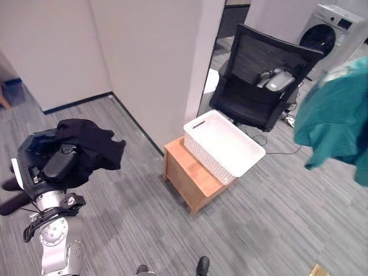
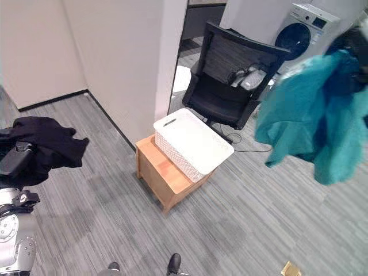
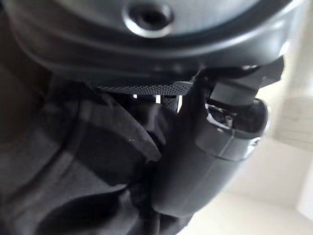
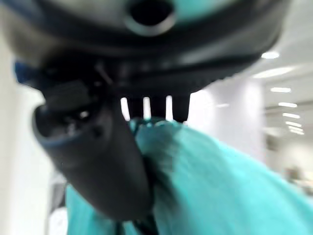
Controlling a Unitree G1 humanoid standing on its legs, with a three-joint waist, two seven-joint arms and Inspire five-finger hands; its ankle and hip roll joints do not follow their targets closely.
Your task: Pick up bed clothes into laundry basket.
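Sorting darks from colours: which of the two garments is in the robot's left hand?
The black garment, gripped by the left hand. The teal garment hangs from the right hand.

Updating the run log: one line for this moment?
left robot hand: holds black cloth garment | right robot hand: holds teal cloth garment | white perforated plastic basket: empty

No text, label, number or sign could be read anywhere in the views. The washing machine (image 2: 305, 31) carried a small panel at its top, but whatever stood on it was too small to make out.
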